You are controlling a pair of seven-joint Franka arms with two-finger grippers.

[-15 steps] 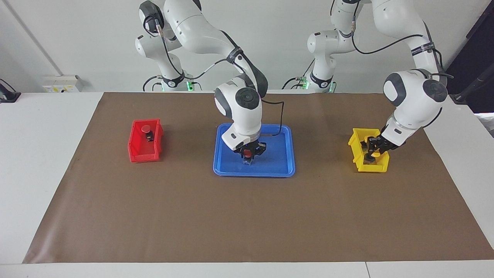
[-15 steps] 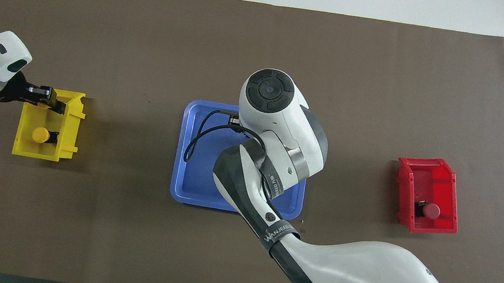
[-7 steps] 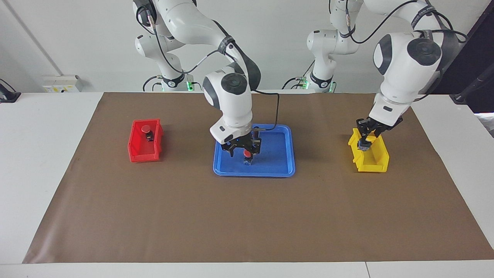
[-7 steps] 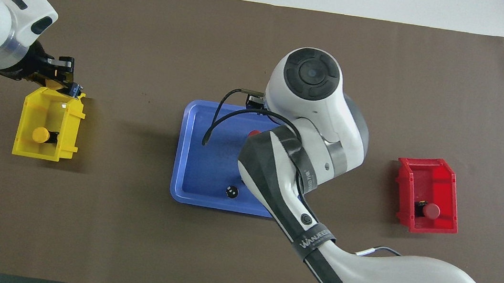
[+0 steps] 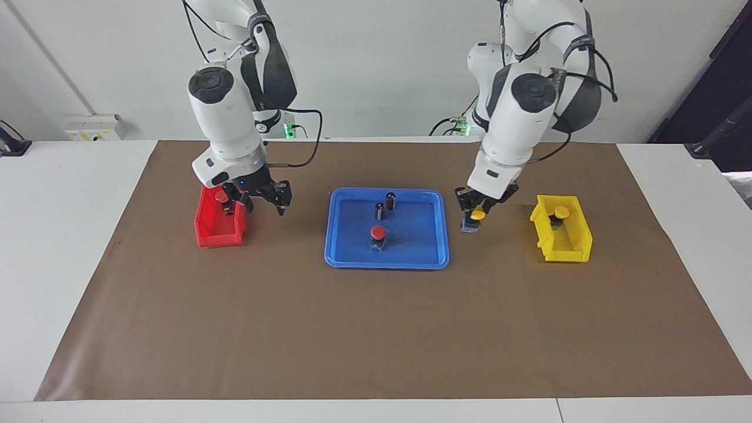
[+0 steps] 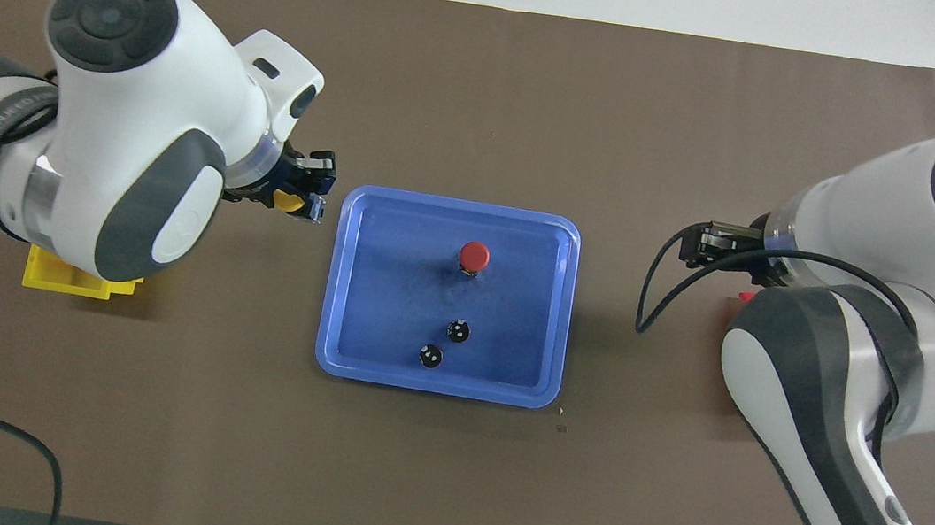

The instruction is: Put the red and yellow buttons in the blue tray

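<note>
The blue tray (image 5: 411, 247) (image 6: 393, 289) lies mid-table with one red button (image 5: 378, 233) (image 6: 475, 255) upright in it. My left gripper (image 5: 473, 220) (image 6: 298, 204) is shut on a yellow button (image 5: 478, 215) (image 6: 288, 203), hanging over the mat just beside the tray, on the yellow bin's side. A second yellow button (image 5: 561, 212) sits in the yellow bin (image 5: 573, 249) (image 6: 73, 282). Another red button (image 5: 221, 197) rests in the red bin (image 5: 220, 235). My right gripper (image 5: 264, 202) (image 6: 706, 245) hangs open and empty over the mat at the red bin's tray-side edge.
Two dark capless cylinders (image 5: 380, 210) (image 5: 390, 200) stand in the tray, nearer to the robots than the red button. In the overhead view my arms cover most of both bins. A brown mat (image 5: 376, 329) covers the table.
My right gripper let go of the red button in the tray and swung over to the red bin. My left gripper lifted a yellow button out of the yellow bin and carried it to the tray's edge.
</note>
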